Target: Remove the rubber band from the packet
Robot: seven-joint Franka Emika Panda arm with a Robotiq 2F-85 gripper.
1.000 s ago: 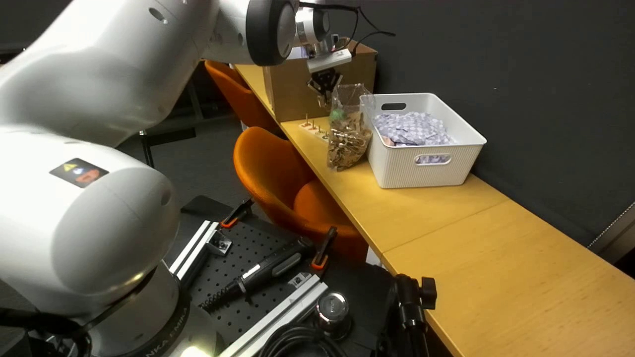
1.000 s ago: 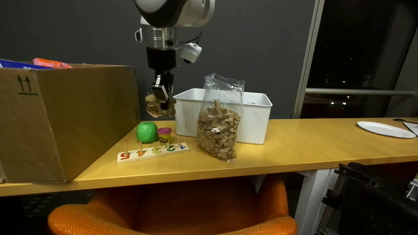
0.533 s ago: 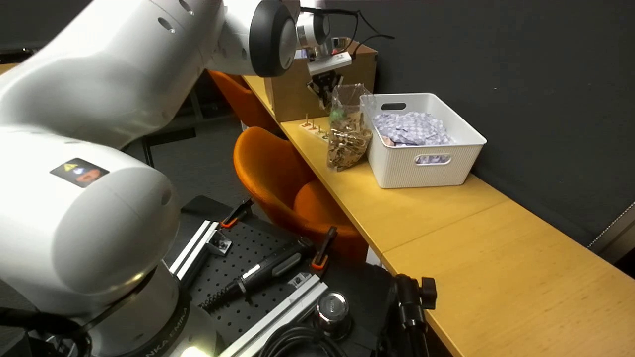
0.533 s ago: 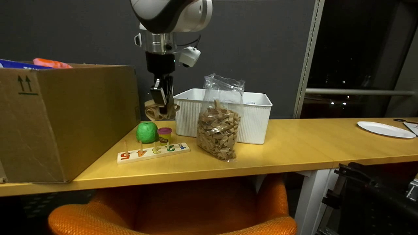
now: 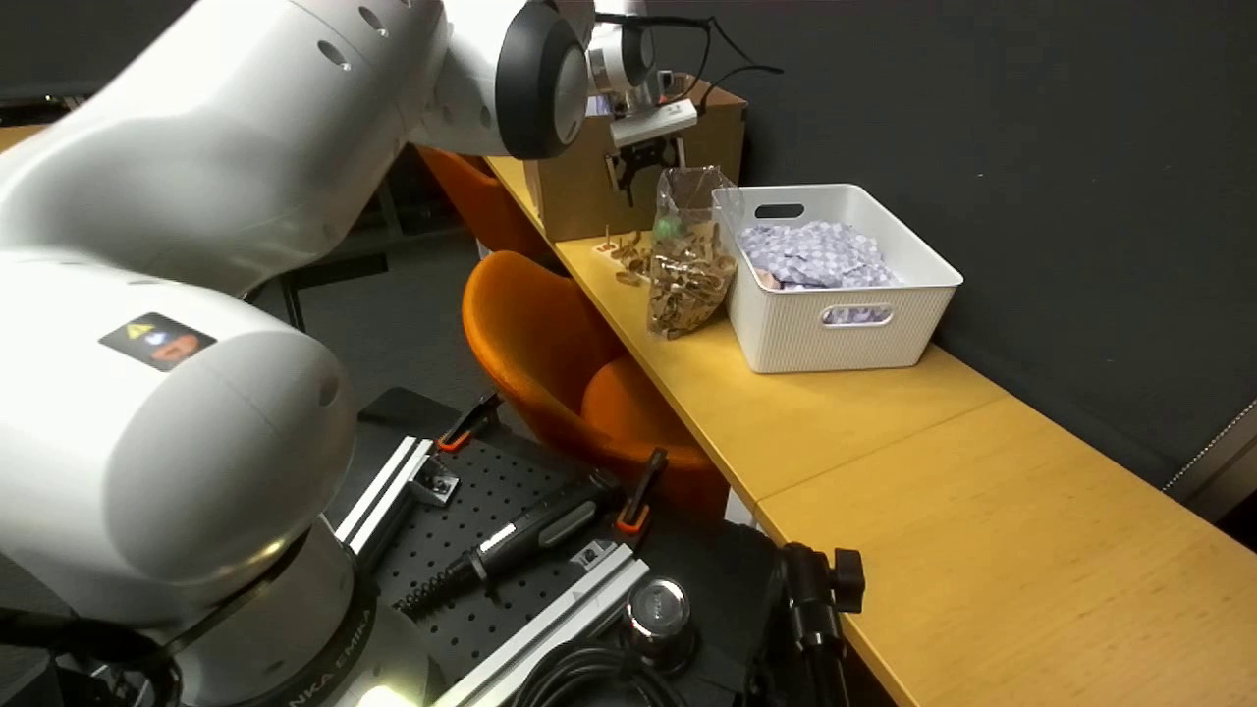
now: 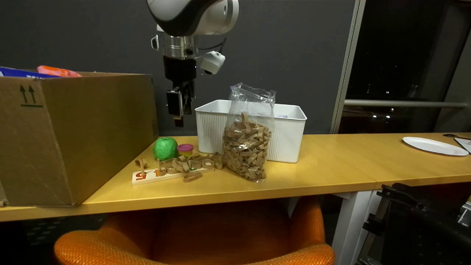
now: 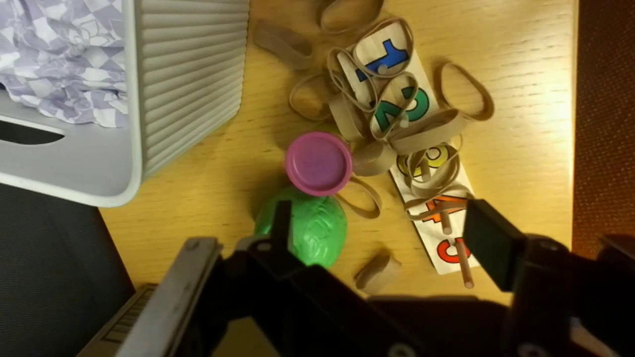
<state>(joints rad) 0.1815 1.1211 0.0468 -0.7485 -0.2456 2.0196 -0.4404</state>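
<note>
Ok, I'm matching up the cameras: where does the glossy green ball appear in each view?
In an exterior view: the glossy green ball, above centre, seen through the clear plastic packet.
In an exterior view: the ball, left of centre.
Wrist view: the ball, just below centre, partly hidden by the end effector.
Shared landmark: the white ribbed plastic basket.

The bench (image 6: 320, 158) carries a box (image 6: 106, 132), green ball (image 6: 165, 148), tub (image 6: 186, 148), numbered board (image 7: 436, 156), rubber bands (image 7: 346, 117), packet (image 6: 246, 147), basket (image 6: 209, 129) and plate (image 6: 434, 146).
</note>
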